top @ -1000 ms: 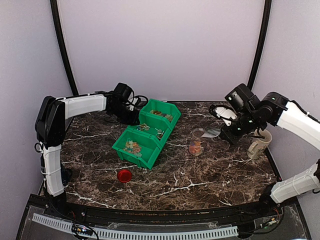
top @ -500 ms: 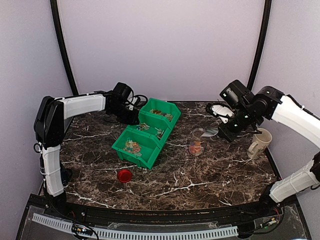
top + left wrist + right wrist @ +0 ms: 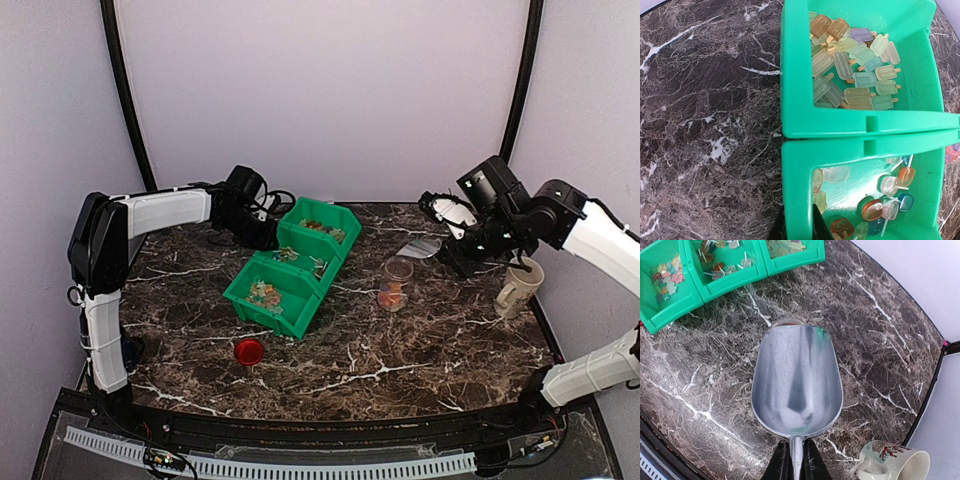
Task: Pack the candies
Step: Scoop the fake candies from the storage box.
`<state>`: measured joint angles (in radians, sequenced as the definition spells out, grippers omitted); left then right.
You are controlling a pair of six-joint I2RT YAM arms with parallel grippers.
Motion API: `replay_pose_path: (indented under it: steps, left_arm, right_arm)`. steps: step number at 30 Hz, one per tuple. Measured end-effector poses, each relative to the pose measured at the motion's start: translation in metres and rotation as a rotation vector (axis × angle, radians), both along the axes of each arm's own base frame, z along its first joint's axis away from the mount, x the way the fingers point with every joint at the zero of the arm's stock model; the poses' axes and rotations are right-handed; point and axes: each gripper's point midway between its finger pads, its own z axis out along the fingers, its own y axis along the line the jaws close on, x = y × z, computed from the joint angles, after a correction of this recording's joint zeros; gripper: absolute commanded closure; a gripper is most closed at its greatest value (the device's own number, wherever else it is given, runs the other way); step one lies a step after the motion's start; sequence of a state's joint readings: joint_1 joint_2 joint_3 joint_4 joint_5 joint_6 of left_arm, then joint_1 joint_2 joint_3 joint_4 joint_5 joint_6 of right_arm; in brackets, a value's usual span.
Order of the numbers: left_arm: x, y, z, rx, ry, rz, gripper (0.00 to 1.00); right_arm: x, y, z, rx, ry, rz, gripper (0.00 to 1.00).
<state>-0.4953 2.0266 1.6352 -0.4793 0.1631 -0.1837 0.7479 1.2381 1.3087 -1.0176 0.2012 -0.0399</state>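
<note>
Right gripper (image 3: 794, 460) clamped on handle of scoop (image 3: 797, 380), bowl empty. Since a second ago arm pulled back and up: scoop now clear of jar (image 3: 397, 278), hanging above and right of it. Candies (image 3: 391, 297) lie in jar bottom, more in green bins (image 3: 840, 125). Left gripper (image 3: 797, 222) unmoved, pinching bin wall.

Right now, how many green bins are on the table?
3, touching in a diagonal row left of centre: near bin, middle bin behind it, far bin at the back. None looks hidden.
</note>
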Motion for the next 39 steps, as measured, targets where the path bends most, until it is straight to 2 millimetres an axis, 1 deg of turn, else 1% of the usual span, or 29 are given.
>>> replay_pose_path:
  steps: [3, 5, 8, 10, 12, 16, 18, 21, 22, 27, 29, 32, 36, 39]
  left_arm:
    - [0.0, 0.0, 0.0, 0.0, 0.0, 0.0, 1.0]
    - [0.0, 0.0, 0.0, -0.001, 0.0, 0.0, 1.0]
    - [0.0, 0.0, 0.0, -0.001, 0.0, -0.001, 1.0]
    - [0.0, -0.001, 0.0, -0.003, 0.001, -0.002, 1.0]
    - [-0.001, -0.001, 0.0, -0.004, 0.002, -0.003, 1.0]
    - [-0.001, -0.002, 0.0, -0.008, 0.004, -0.007, 1.0]
    - [-0.002, -0.002, 0.0, -0.009, 0.006, -0.008, 1.0]
    - [-0.002, -0.002, -0.001, -0.009, 0.008, -0.008, 1.0]
    - [-0.002, -0.002, -0.001, -0.008, 0.008, -0.008, 1.0]
    - [-0.002, -0.002, -0.001, -0.007, 0.007, -0.01, 1.0]
    - [-0.003, -0.003, -0.001, -0.002, 0.003, -0.015, 1.0]
    - [-0.004, -0.005, -0.001, 0.009, -0.005, -0.024, 1.0]
    - [-0.006, -0.009, -0.002, 0.03, -0.018, -0.04, 1.0]
    - [-0.008, -0.012, -0.002, 0.057, -0.035, -0.05, 1.0]
  right_arm:
    - [-0.002, -0.001, 0.01, 0.06, -0.072, 0.012, 1.0]
    - [-0.003, 0.001, 0.013, 0.094, -0.11, 0.031, 1.0]
    - [-0.005, 0.006, 0.006, 0.124, -0.135, 0.071, 1.0]
    - [-0.003, 0.014, 0.002, 0.123, -0.134, 0.103, 1.0]
    - [0.001, 0.026, -0.001, 0.115, -0.125, 0.145, 1.0]
    - [0.011, 0.061, -0.002, 0.07, -0.106, 0.249, 1.0]
    - [0.018, 0.082, -0.002, 0.045, -0.1, 0.295, 1.0]
    - [0.03, 0.105, -0.003, 0.004, -0.089, 0.343, 1.0]
    - [0.035, 0.112, -0.003, -0.014, -0.082, 0.357, 1.0]
    - [0.054, 0.134, -0.004, -0.061, -0.071, 0.386, 1.0]
    - [0.059, 0.14, -0.009, -0.083, -0.06, 0.394, 1.0]
    - [0.062, 0.145, -0.025, -0.131, -0.027, 0.399, 1.0]
    - [0.061, 0.148, -0.053, -0.204, 0.024, 0.406, 1.0]
    - [0.057, 0.148, -0.067, -0.243, 0.051, 0.413, 1.0]
